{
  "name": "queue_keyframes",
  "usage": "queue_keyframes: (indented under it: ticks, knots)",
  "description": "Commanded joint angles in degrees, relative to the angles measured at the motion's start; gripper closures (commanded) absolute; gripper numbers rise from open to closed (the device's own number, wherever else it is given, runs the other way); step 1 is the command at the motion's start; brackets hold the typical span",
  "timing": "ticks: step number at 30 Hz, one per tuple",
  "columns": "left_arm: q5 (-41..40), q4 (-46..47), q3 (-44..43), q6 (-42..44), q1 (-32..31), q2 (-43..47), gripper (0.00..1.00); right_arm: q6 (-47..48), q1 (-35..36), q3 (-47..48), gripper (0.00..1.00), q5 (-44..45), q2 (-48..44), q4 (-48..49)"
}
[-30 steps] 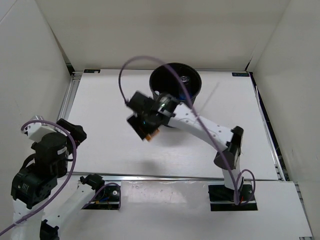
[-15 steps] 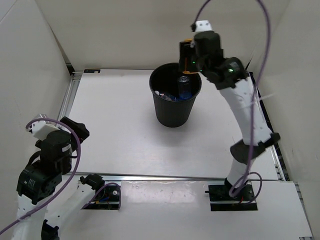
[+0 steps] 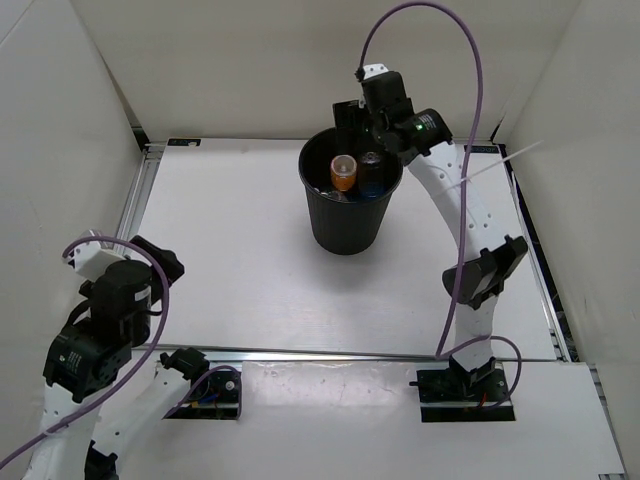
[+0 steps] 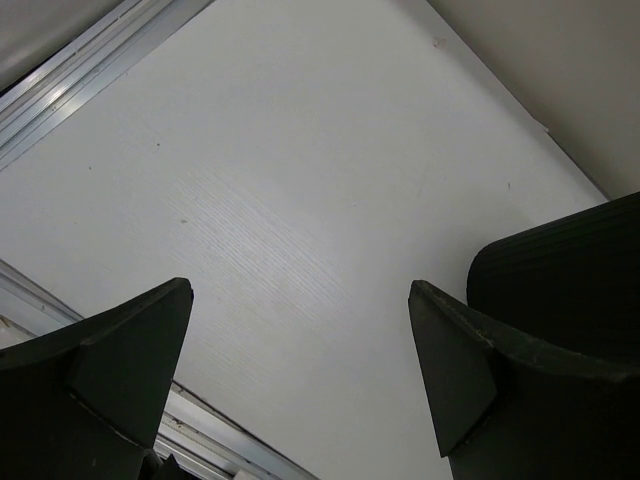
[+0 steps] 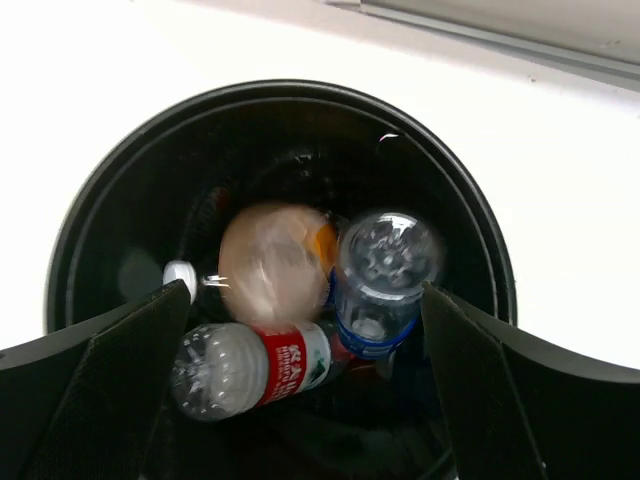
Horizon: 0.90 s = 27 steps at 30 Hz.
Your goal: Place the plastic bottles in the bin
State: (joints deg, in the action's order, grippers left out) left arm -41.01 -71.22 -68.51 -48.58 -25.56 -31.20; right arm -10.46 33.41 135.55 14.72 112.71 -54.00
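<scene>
White table [image 3: 230, 250] fills the near ground. At its near-left corner the left gripper [image 4: 300, 290] hangs over bare surface, jaws apart and holding nothing. Its wrist camera shows tabletop, an edge rail and the side of the black bin, no bottle.

Further back, toward the far middle of the table, stands the black bin [image 3: 345, 225], upright with its mouth open to the camera. The right arm reaches across from the near-right base, and the right gripper [image 5: 305, 288] sits above the bin's far rim, pointing down into it. Its jaws are spread wide and hold nothing.

The bottles lie directly under that gripper, inside the bin. The orange bottle [image 5: 272, 275] is near the centre and smeared by motion, so it is probably dropping. Just beside it the blue-labelled bottle [image 5: 385, 275] stands on end, base toward the camera. The red-labelled bottle [image 5: 265, 365] lies on its side lower down, its long axis running across the wrist view. A white cap [image 5: 180, 273] shows by the bin wall; what it belongs to is hidden.

The overhead camera shows the orange and blue-labelled bottles and part of a clear one in the bin, but it shows no bottle out on the table. The wrist view alone reveals the red label. Five bottles cannot be counted from either. The right arm is much the nearer; its next move is likely a straight lift clear of the rim.
</scene>
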Motion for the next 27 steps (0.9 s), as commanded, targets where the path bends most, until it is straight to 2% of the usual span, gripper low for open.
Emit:
queue_keyframes:
  ticks: [1,5,8,9,12,19,24,27]
  knots:
    - [0.23,-0.41,0.83,-1.43,0.07,0.53,0.00,-1.66,-0.36,0.60,0.00,-1.19,-5.38,2.06]
    - [0.84,0.90,1.88,-0.91,0.07,0.00,0.00,-8.41,-1.85,-2.47,0.00,1.02,-9.86,-0.83]
    - [1.38,1.61,3.03,0.15,0.07,-1.49,0.00,-13.42,-5.80,-10.17,0.00,-5.12,-15.40,-2.07]
    - [1.38,1.61,3.82,0.15,0.07,-2.36,0.00,-14.32,-8.25,-12.21,0.00,-10.54,-17.67,-2.08]
    - [0.76,2.14,5.22,0.15,0.07,-3.08,0.00,-15.82,-11.69,-18.36,0.00,-18.13,-20.41,-2.69]
    - [-1.09,4.16,9.00,-0.03,0.07,-3.60,0.00,-13.80,-12.31,-24.45,0.00,-16.83,-22.44,-4.27]
    - [-7.84,4.16,10.32,-0.55,0.07,-4.75,0.00,-13.27,-12.31,-25.24,0.00,-16.83,-22.44,-4.27]
    - [-14.69,2.23,11.55,-5.11,0.07,-5.27,0.00,-13.27,-12.93,-25.24,0.00,-16.83,-22.97,-3.75]
